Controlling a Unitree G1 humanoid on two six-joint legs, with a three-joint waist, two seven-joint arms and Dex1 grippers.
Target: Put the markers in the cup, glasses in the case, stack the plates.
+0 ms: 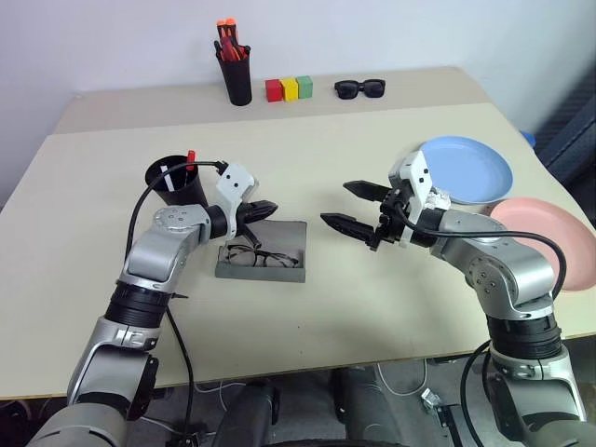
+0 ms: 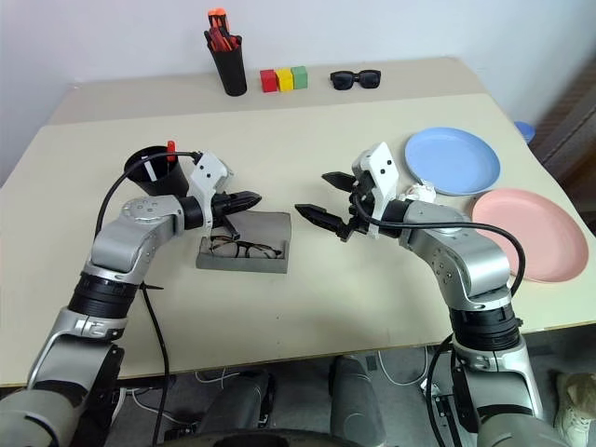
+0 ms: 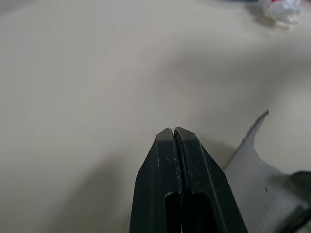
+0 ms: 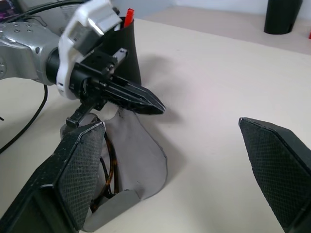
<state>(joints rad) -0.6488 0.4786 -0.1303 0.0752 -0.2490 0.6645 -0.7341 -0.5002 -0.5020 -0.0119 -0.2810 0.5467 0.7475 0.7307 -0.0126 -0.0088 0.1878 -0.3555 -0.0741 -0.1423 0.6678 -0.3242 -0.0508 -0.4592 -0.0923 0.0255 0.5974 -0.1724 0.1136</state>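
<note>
Nearest in the left eye view, at lower centre: grey case [image 1: 264,252] lying open on the table [image 1: 372,307], with the wire-framed glasses [image 1: 258,256] inside it. Just above the case's upper left corner, left end effector [image 1: 264,209] with fingers pressed together, holding nothing. Further up and left, black cup [image 1: 179,182] with the red marker [image 1: 190,156] and the white marker [image 1: 165,171] standing in it. At centre right, right end effector [image 1: 356,207] spread wide and empty, pointing toward the case. At right, blue plate [image 1: 468,170] and pink plate [image 1: 554,237] side by side, unstacked, rims overlapping or touching. Along the far edge: black pen holder [image 1: 235,70], coloured blocks [image 1: 289,88], sunglasses [image 1: 360,88].

Left wrist view: closed fingertips [image 3: 174,141] over bare table, a grey edge of the case [image 3: 252,170] at lower right.

Right wrist view: two padded fingers [image 4: 80,165] spread far apart at the lower corners; between them the open case [image 4: 141,165] with the glasses frame [image 4: 108,174] inside, the shut left end effector [image 4: 154,106] above it, and the cup [image 4: 127,53] behind at upper left.
</note>
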